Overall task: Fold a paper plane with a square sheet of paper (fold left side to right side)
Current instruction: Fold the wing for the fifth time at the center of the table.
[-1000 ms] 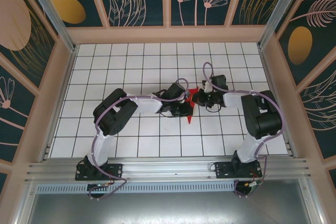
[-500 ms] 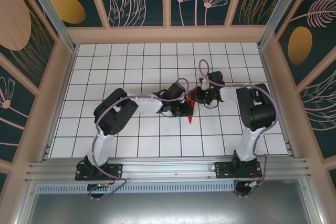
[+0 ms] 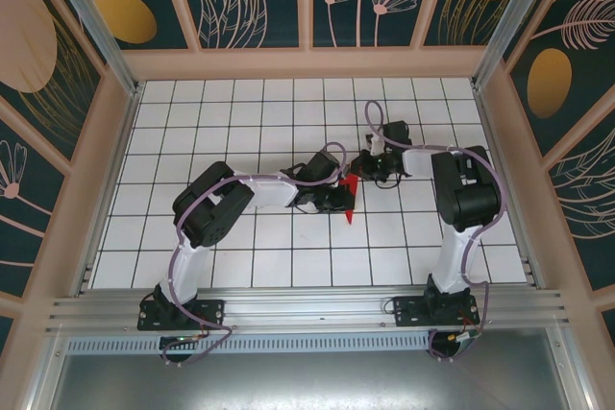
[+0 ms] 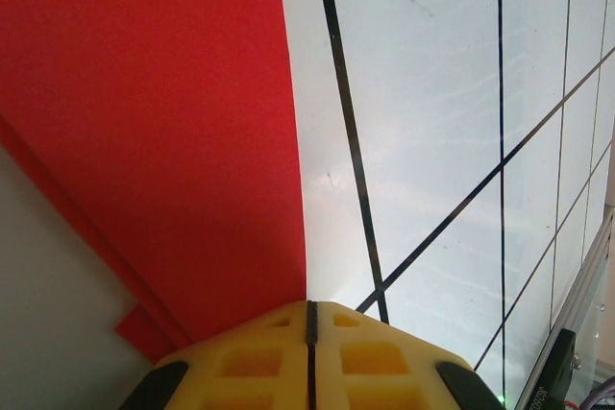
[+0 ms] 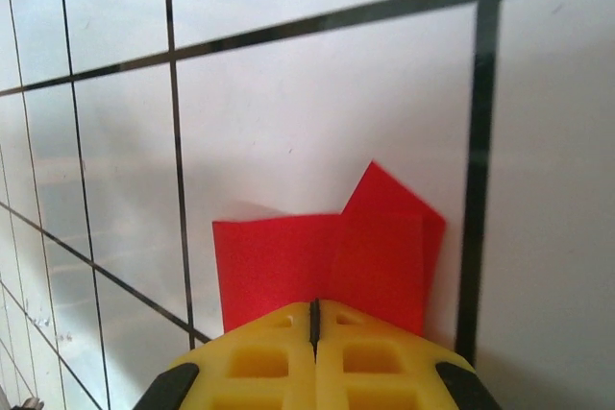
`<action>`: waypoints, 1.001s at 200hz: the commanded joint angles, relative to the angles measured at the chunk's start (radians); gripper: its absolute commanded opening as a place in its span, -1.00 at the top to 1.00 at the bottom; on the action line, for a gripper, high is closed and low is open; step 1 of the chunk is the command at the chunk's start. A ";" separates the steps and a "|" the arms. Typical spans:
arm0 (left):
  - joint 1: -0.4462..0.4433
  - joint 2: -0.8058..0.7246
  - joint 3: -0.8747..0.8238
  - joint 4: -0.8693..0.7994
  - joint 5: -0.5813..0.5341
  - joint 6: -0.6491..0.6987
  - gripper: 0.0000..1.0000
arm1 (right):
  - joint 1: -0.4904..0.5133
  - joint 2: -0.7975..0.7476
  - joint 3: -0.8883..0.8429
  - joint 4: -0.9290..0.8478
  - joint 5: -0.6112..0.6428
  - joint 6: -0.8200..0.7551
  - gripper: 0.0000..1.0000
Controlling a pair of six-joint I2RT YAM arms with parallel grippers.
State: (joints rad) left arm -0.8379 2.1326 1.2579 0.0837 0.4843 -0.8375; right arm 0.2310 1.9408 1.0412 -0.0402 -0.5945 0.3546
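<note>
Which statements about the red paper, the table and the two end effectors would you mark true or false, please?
1. The left end effector is closed on the red paper. True.
2. The right end effector stands wide open. False: its jaws are closed, with the paper running in between its tips.
3. The paper lies as a flat, unfolded square. False: the right wrist view shows overlapping folded layers.
4. The table has white tiles with dark grid lines. True.
5. The paper sits in the table's far left corner. False: it is near the middle, between the two end effectors.
</note>
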 commanded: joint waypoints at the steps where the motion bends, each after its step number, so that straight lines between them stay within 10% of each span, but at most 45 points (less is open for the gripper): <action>1: -0.020 0.087 -0.032 -0.121 -0.056 0.026 0.81 | -0.024 0.025 0.035 0.039 0.058 -0.026 0.95; 200: -0.020 0.092 -0.023 -0.129 -0.056 0.032 0.81 | -0.096 0.224 0.338 -0.035 0.039 -0.067 0.94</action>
State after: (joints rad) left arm -0.8379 2.1433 1.2697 0.1013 0.4694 -0.8375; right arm 0.1719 2.1113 1.2942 -0.1497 -0.6624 0.3225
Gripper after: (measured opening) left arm 0.098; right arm 0.048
